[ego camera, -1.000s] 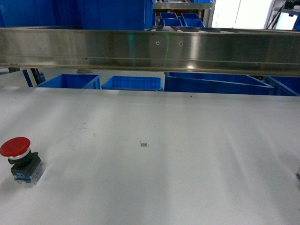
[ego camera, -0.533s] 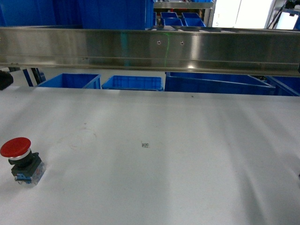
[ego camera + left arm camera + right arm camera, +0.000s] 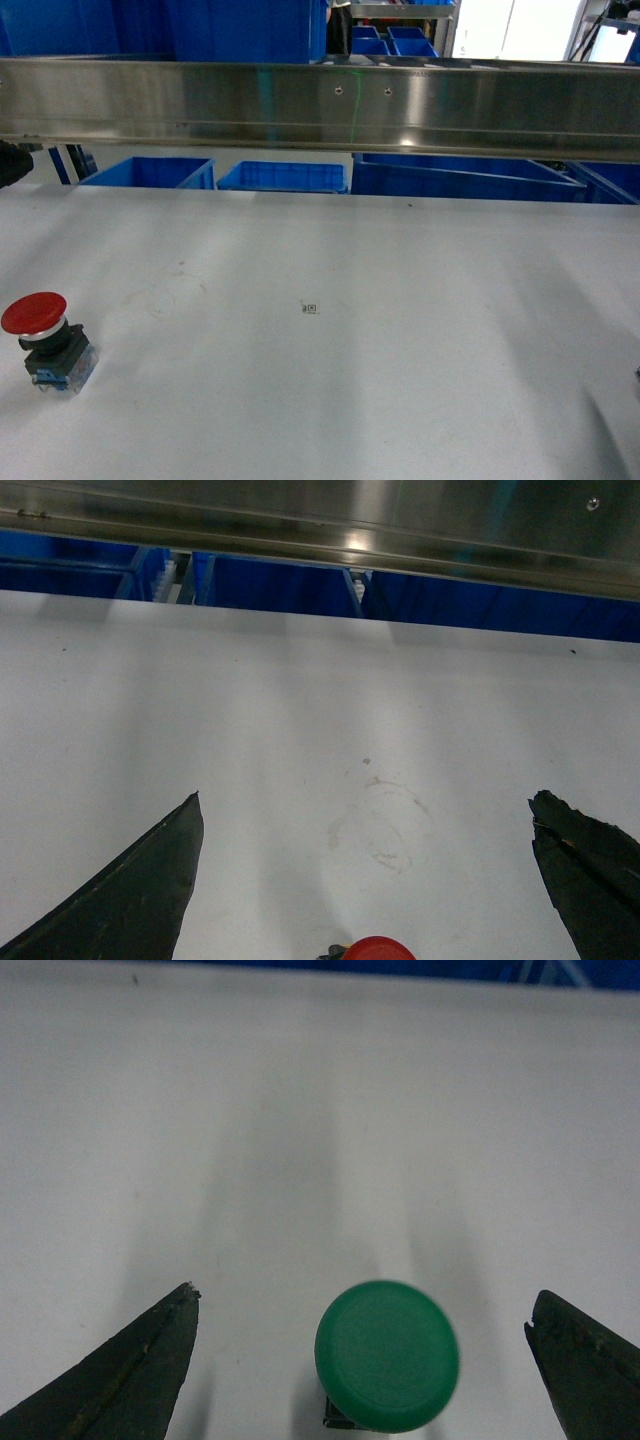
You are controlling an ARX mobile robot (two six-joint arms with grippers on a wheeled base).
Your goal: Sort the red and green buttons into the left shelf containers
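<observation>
The red button stands upright on the white tabletop at its near left, mushroom cap up on a black collar and blue-and-clear base; in the left wrist view only the top of its cap shows at the bottom edge, slightly right of centre between the spread fingers of the left end effector, which is released and holds nothing. The green button also stands upright, seen cap-on from above in the right wrist view, sitting between the wide-apart fingers of the right end effector, likewise released and empty, a little right of the midline. Each arm thus has its own button nearly in line below it, so a straight descent with a small sideways correction looks enough. The blue bins lie beyond the tabletop's far edge, under the steel rail, well apart from both buttons.
</observation>
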